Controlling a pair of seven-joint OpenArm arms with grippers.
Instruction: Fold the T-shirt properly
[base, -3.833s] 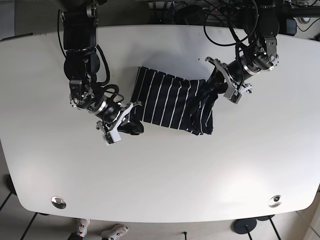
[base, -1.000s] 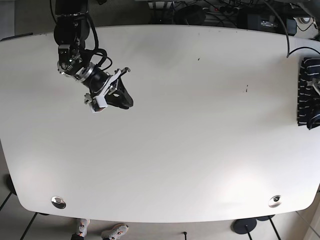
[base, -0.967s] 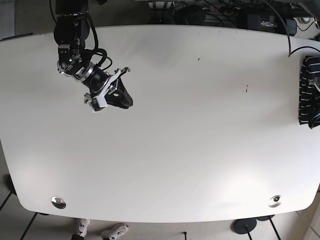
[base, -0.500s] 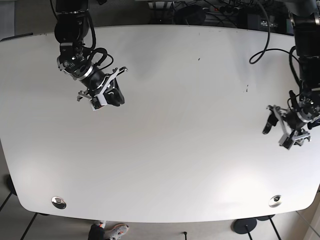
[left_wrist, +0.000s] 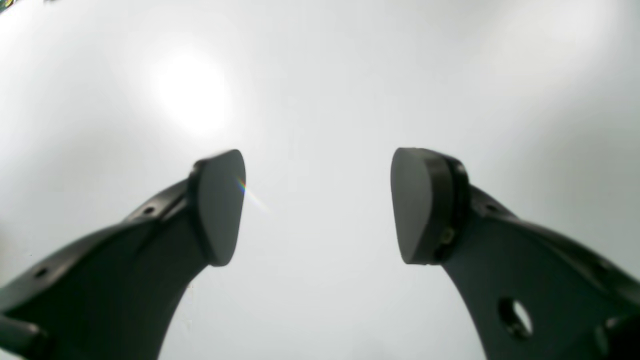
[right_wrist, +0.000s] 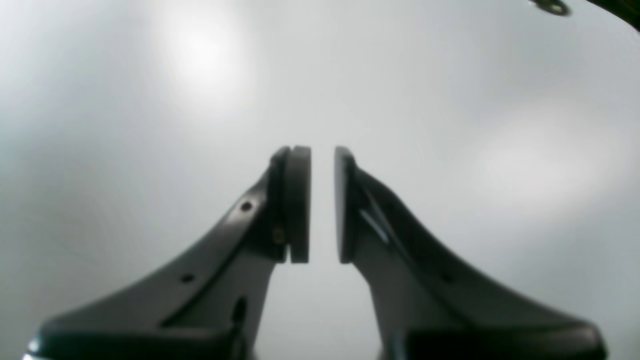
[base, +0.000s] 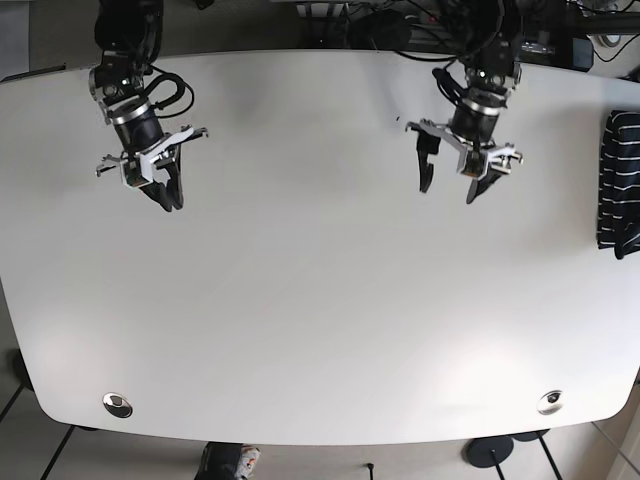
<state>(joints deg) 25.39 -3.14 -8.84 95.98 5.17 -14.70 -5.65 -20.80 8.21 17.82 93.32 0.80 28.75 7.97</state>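
Note:
The T-shirt (base: 618, 180), dark with thin white stripes, lies folded in a small bundle at the table's far right edge, partly cut off by the base view's border. My left gripper (base: 447, 190) hangs open over the bare white table (base: 320, 320) at the back centre, well left of the shirt. The left wrist view shows that gripper (left_wrist: 317, 205) with its pads wide apart and nothing between them. My right gripper (base: 168, 200) hovers at the back left, far from the shirt. In the right wrist view the right gripper (right_wrist: 322, 202) is shut to a thin gap and holds nothing.
Two round metal fittings sit in the table near the front edge, one at the left (base: 117, 404) and one at the right (base: 549, 402). Cables (base: 400, 25) and equipment crowd the space behind the back edge.
My left gripper has moved from the right edge to the back centre and stands open. My right gripper has shifted up and left, pointing nearly level. The striped shirt shows again at the right edge.

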